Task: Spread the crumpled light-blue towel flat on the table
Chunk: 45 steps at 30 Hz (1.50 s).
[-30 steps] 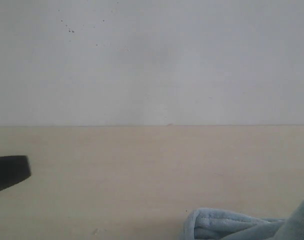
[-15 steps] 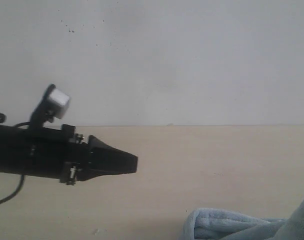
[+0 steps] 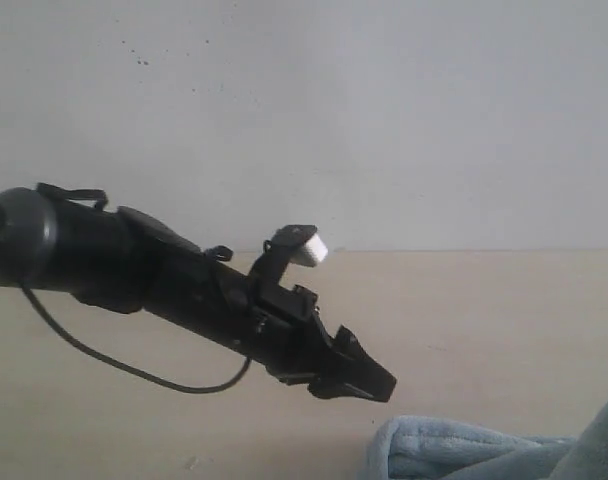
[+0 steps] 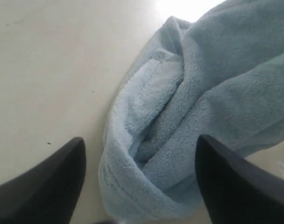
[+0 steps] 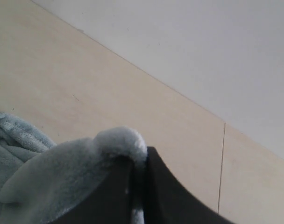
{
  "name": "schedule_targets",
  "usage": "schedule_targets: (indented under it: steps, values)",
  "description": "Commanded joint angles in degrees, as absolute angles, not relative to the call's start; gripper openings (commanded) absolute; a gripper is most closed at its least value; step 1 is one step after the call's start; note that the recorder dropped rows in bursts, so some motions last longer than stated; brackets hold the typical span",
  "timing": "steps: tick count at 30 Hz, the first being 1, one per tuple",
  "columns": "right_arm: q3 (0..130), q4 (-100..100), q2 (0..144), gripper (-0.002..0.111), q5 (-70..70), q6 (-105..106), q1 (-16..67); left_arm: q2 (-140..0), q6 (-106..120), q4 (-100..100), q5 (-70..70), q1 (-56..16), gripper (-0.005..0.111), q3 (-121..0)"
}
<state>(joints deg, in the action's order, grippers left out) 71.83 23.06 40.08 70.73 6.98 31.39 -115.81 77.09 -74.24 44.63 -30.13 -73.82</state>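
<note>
The light-blue towel (image 3: pixel 454 450) lies crumpled at the bottom right of the exterior view, with one part rising off the frame's right edge. My left gripper (image 3: pixel 369 383) points down at its left end, just above it. In the left wrist view the gripper (image 4: pixel 139 175) is open, its fingers standing on either side of a thick fold of the towel (image 4: pixel 179 116). My right gripper (image 5: pixel 138 161) is shut on a bunched piece of the towel (image 5: pixel 62 172), held above the table (image 5: pixel 132 102). The right gripper itself is out of the exterior view.
The beige table (image 3: pixel 484 310) runs back to a white speckled wall (image 3: pixel 384 120). A black cable (image 3: pixel 134 370) hangs under the left arm. A thin seam (image 5: pixel 221 158) crosses the table in the right wrist view.
The left arm has swung in from the left edge toward the right and tilted down, bringing its gripper to the towel's left end. The towel has kept its place.
</note>
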Motion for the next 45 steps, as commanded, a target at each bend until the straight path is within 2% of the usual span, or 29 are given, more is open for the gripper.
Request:
schedule_targets:
  steps: [1, 11, 21, 22, 24, 27, 28, 37, 41, 45]
  values:
    - [72.04, 22.85, 40.11, 0.005, 69.96, 6.94, 31.47, -120.04, 74.21, -69.61, 43.02, -32.66, 0.064, -78.58]
    - [72.04, 22.34, 40.11, 0.005, 69.96, 7.03, 31.47, -127.34, 68.79, -63.14, 40.02, -35.03, 0.064, -86.41]
    - [72.04, 21.71, 40.11, 0.005, 69.96, 7.03, 31.47, -130.91, 66.33, -57.69, 35.40, -36.77, 0.063, -87.05]
    - [72.04, 21.59, 40.11, 0.005, 69.96, 7.03, 31.47, -131.17, 66.06, -57.56, 35.54, -36.88, 0.061, -87.05]
    - [72.04, 21.60, 40.11, 0.005, 69.96, 7.03, 31.47, -131.31, 65.68, -57.43, 35.65, -37.29, 0.048, -87.05]
    - [72.04, 21.15, 40.11, 0.005, 69.96, 7.03, 31.47, -130.14, 61.57, -57.59, 35.24, -37.19, 0.012, -87.05]
    - [72.04, 21.15, 40.11, 0.005, 69.96, 7.03, 31.47, -129.57, 61.31, -57.59, 34.90, -37.19, 0.004, -87.05]
    - [72.04, 20.38, 40.11, 0.005, 69.96, 7.03, 31.47, -121.27, 54.23, -54.35, 28.47, -35.06, 0.004, -86.82]
    - [72.04, 20.17, 40.11, 0.005, 69.96, 7.03, 31.47, -117.04, 45.91, -46.63, 29.32, -30.70, 0.004, -84.75]
    - [72.04, 19.76, 40.11, 0.005, 69.96, 7.03, 31.47, -111.14, 42.71, -44.65, 29.37, -25.01, 0.004, -76.64]
